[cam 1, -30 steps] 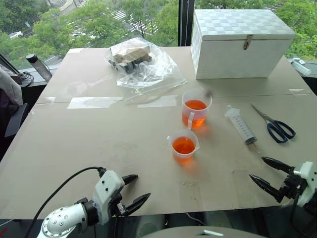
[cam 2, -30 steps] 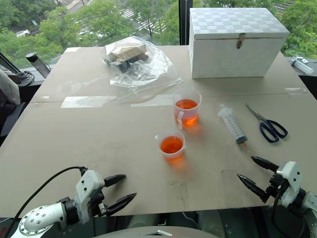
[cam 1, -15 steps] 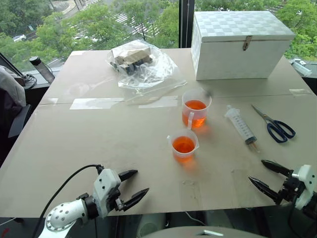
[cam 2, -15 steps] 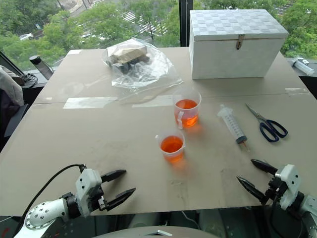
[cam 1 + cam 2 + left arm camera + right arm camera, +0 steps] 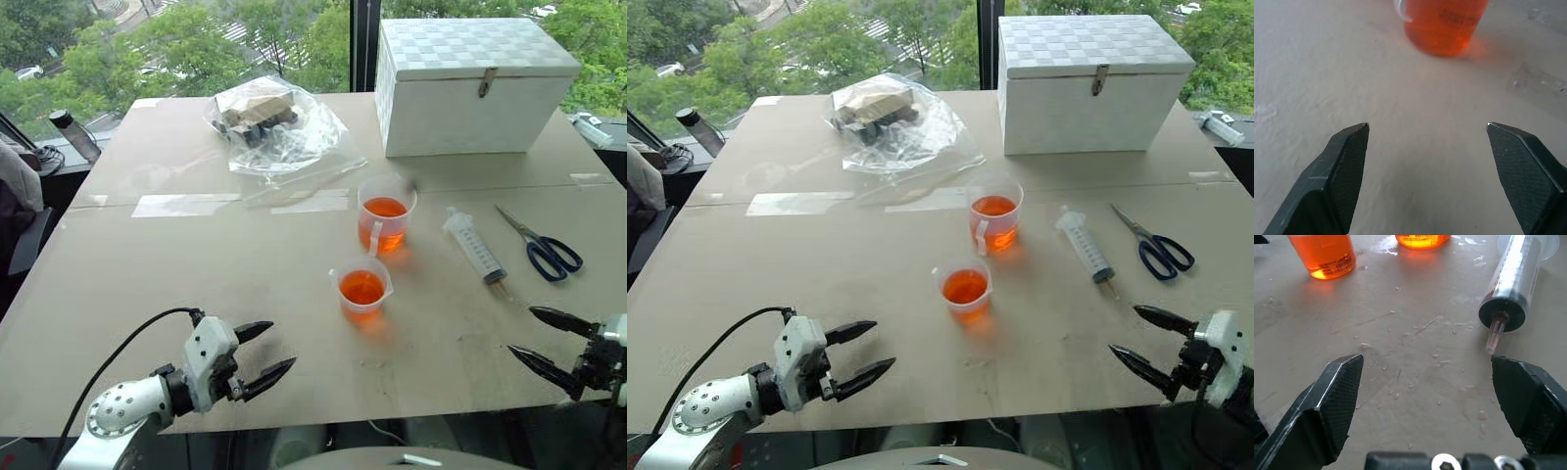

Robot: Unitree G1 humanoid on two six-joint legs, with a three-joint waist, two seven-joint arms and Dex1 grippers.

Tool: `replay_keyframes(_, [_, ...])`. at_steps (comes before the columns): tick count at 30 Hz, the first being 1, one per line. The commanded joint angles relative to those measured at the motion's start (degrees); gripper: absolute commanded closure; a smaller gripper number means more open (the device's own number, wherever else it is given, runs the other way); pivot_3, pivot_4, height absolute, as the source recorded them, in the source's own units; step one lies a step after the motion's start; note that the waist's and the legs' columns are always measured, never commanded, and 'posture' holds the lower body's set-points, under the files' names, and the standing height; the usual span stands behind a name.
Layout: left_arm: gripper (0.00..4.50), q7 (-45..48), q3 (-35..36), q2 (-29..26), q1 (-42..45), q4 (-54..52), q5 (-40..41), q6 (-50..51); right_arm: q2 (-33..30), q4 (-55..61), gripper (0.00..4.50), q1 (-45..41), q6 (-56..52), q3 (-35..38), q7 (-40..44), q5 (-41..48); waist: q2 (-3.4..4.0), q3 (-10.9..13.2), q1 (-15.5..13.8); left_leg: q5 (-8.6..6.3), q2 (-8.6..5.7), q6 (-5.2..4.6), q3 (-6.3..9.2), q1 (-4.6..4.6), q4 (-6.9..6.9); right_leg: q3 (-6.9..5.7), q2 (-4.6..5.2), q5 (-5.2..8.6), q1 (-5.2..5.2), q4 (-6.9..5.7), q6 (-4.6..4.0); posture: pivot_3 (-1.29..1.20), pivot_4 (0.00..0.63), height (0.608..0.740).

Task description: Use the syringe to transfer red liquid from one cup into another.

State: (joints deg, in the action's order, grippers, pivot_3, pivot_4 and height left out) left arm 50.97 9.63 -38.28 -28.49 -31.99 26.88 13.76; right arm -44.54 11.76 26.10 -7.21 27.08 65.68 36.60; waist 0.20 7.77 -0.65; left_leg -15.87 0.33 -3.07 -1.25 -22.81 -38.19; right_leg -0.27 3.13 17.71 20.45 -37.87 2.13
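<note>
Since a second ago, we see our left gripper [image 5: 257, 352] pushed a little farther in over the near edge of the table [image 5: 147, 264], and our right gripper [image 5: 549, 342] shifted outward toward the right edge; both hang just above the surface with their black fingers spread wide and nothing between them. Nothing on the table has moved.

Going from largest to smallest, we first have the tan table itself, which carries everything. At its far right stands a white latched box [image 5: 475, 86]. To the left of the box lies a crumpled clear plastic bag [image 5: 279, 127] with dark and tan items inside.

Near the table's middle stands the taller clear beaker [image 5: 386, 215], partly filled with red liquid [image 5: 386, 209]. Just in front of it, apart from it, stands the shorter clear beaker [image 5: 363, 290], also holding red liquid.

To the right of the taller beaker lies the syringe [image 5: 474, 247], flat on the table, its tip pointing toward the near edge and its plunger end toward the box. In our right wrist view the tip [image 5: 1492, 337] lies between our right fingers' reach and the cups, with small droplets scattered on the surface around it.

Right of the syringe lie blue-handled scissors [image 5: 545, 250], well apart from both grippers.
</note>
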Motion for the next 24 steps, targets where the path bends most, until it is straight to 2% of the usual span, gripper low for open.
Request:
replay_keyframes(1, [0.61,-0.80,3.12,-2.53,1.67,-5.71,4.07,4.40,-3.10,4.29,0.06,-3.20,-5.24,3.62,-1.37,4.04,-0.03,0.02,0.02,0.00,0.00,0.00,0.01,0.00,0.00,-0.01,0.00,0.00,0.00,-0.01,0.00,0.00,0.150,0.740])
replay_keyframes(3, [0.61,-0.63,4.41,-4.48,3.51,-7.47,6.47,7.27,-5.47,6.19,0.06,-6.11,-10.35,3.30,-3.93,5.65,-0.02,0.03,0.00,0.00,0.00,0.00,0.01,0.03,0.00,-0.02,-0.01,0.00,0.00,-0.05,-0.01,0.00,0.150,0.740])
replay_keyframes(5, [0.61,0.16,7.09,-9.11,7.27,-8.81,11.80,13.29,-11.27,10.21,0.06,-9.90,-21.00,1.58,-6.13,10.55,0.02,0.09,-0.05,0.01,0.00,0.00,0.00,0.02,-0.02,-0.02,-0.01,0.00,0.00,-0.07,0.00,0.00,0.150,0.740])
replay_keyframes(8, [0.61,0.86,9.77,-14.72,15.71,-8.03,18.72,19.06,-13.94,11.54,0.06,-21.42,-30.14,-3.26,-13.67,13.64,-0.08,0.14,-0.06,0.02,0.00,0.00,0.06,0.01,-0.07,-0.08,-0.02,0.00,0.01,-0.13,-0.01,0.00,0.150,0.740])
replay_keyframes(9, [0.61,1.41,10.44,-16.92,18.69,-7.52,20.77,20.99,-14.59,10.48,0.06,-26.94,-34.33,-5.89,-17.00,13.83,-0.20,0.20,0.00,0.02,0.00,0.00,0.08,0.05,-0.08,-0.11,-0.04,0.00,-0.01,-0.14,0.00,0.00,0.150,0.740])
replay_keyframes(12, [0.61,1.85,11.65,-21.43,26.08,-6.03,26.34,26.16,-19.12,5.63,0.06,-40.38,-46.05,-17.27,-22.19,6.53,-0.22,0.39,0.20,0.03,-0.02,0.02,0.09,-0.07,-0.12,-0.11,-0.06,-0.01,0.04,-0.10,0.00,0.00,0.150,0.740])
replay_keyframes(14, [0.61,1.99,11.26,-24.56,31.54,-4.88,26.58,27.57,-17.53,-0.31,0.06,-52.40,-57.34,-24.07,-27.70,3.71,-0.36,0.46,0.18,0.16,-0.06,0.23,-0.01,-0.20,-0.12,-0.05,-0.04,-0.01,0.19,0.01,0.02,0.00,0.150,0.740])
replay_keyframes(19, [0.61,1.52,8.14,-26.65,42.58,-2.94,27.92,30.28,-9.78,-10.71,0.06,-71.60,-76.01,-32.98,-31.51,1.52,-0.43,0.52,0.14,0.26,-0.08,0.39,-0.01,-1.17,-0.14,-0.05,-0.16,-0.04,1.16,-0.10,0.08,0.00,0.150,0.740])
replay_keyframes(24, [0.61,0.07,5.99,-26.17,49.63,-3.22,30.13,32.87,-5.60,-25.20,0.06,-84.43,-81.16,-44.66,-29.39,-4.16,-0.50,0.62,0.44,0.27,-0.07,0.40,-0.04,-1.25,-0.11,-0.04,-0.22,-0.05,1.25,-0.11,0.09,0.00,0.150,0.740])
